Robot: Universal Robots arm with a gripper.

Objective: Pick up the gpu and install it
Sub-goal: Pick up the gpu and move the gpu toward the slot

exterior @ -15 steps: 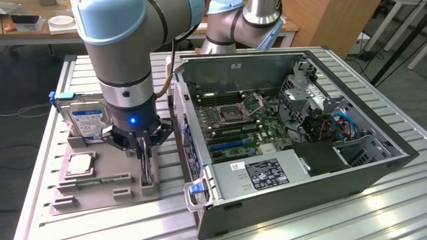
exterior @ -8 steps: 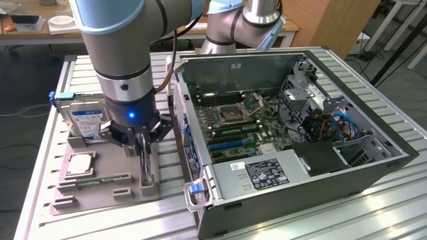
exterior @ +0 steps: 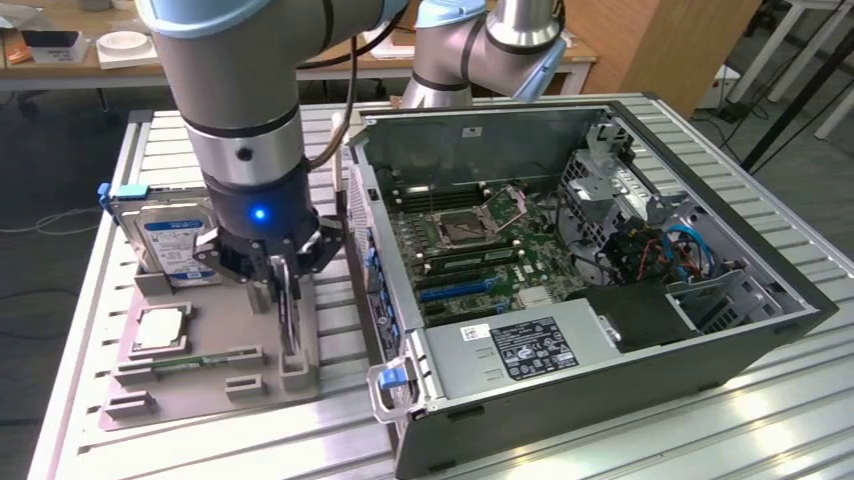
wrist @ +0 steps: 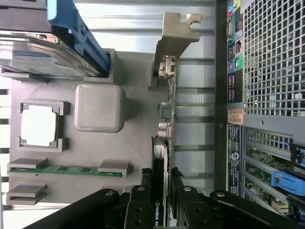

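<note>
The gpu (exterior: 288, 325) hangs on edge in my gripper, just above a slot of the grey holder tray (exterior: 187, 395), beside the open computer case (exterior: 774, 300). In the wrist view the gpu (wrist: 167, 109) runs edge-on, its pale metal bracket at the far end. My gripper (exterior: 283, 272) has come straight down over the card. In the wrist view the gripper (wrist: 162, 191) straddles the near end of the card, and its black fingers (wrist: 143, 205) lie against both faces. The card has just been lifted out of the tray. The case's motherboard (exterior: 487, 240) lies exposed with blue slots.
The tray holds a hard drive (exterior: 180, 245) with a blue-and-white label, a processor chip (exterior: 160, 328) and a green memory strip (exterior: 200, 360). The case's rear wall (wrist: 267, 62) stands close beside the card. A second arm (exterior: 481, 50) rises behind the case.
</note>
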